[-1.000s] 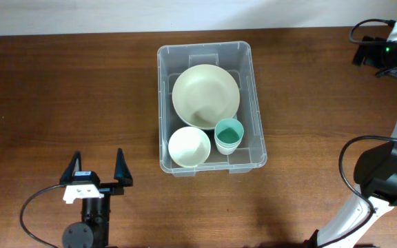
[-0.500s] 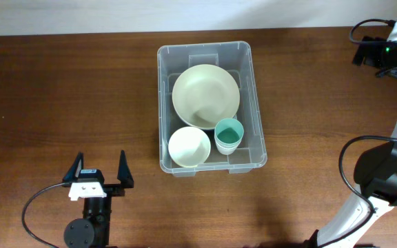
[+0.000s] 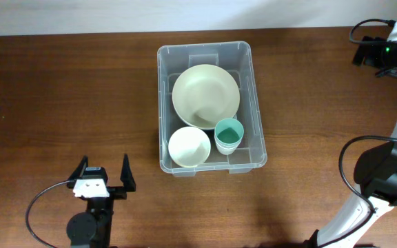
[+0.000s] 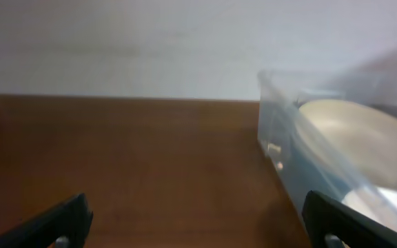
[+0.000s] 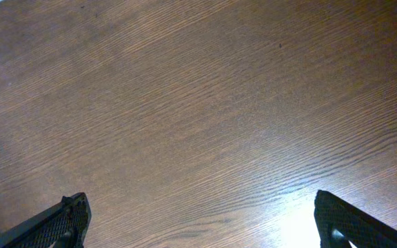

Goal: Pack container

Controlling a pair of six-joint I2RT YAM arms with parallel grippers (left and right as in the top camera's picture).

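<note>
Apparently nothing loose is left on the worktop (image 3: 60, 83). The container (image 3: 161, 103) sits mid-worktop toward the far edge and holds a large pale bowl (image 3: 205, 95), a small white bowl (image 3: 189, 147) and a teal cup (image 3: 229, 135).

Judgement: packing looks complete or close to it, so the step in hand reads as a clear-off and check.

To do it well:
- keep both arms low-risk and away from the rim;
- avoid any sideways sweep that could nudge the light bin or tip the cup.

Left fingers (image 3: 125, 172): spread wide, holding nothing, near the front edge. The container is ahead of them and off to their right, well apart. In the left wrist view its clear wall (image 4: 281, 151) shows at right.

Right fingers (image 5: 60, 220): spread wide, empty, over bare wood. The container is not clearly in that view, so their offset from it cannot be told.
</note>
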